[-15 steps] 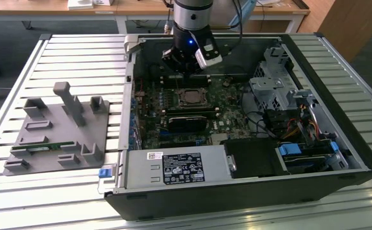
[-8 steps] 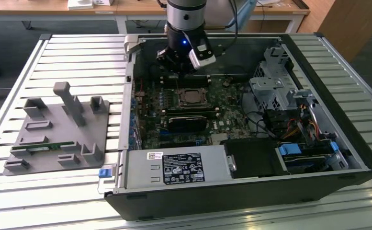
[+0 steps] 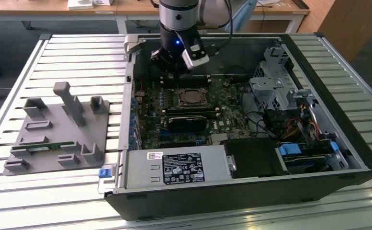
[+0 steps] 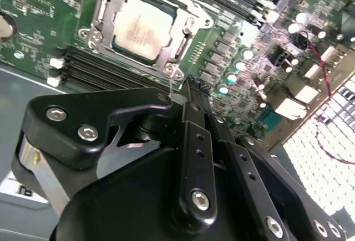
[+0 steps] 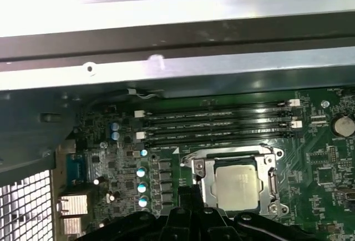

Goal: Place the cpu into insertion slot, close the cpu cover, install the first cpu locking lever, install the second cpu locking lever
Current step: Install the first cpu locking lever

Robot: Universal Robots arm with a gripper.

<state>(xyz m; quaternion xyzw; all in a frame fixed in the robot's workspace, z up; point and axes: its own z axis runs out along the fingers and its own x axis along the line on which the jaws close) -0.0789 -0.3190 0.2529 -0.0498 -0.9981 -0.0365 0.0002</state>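
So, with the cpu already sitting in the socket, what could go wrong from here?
1. The gripper hangs close over the board beside the cpu cover. A small sideways error could strike the memory slots or the capacitors there.
2. That cover lies over the cpu, but I cannot tell whether it is locked down. A push at the wrong spot could load the chip unevenly.

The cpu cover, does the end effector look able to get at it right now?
Probably yes. The end effector hovers close beside the cpu cover, which lies flat around the cpu. Nothing stands between them, and the computer case is open on top.
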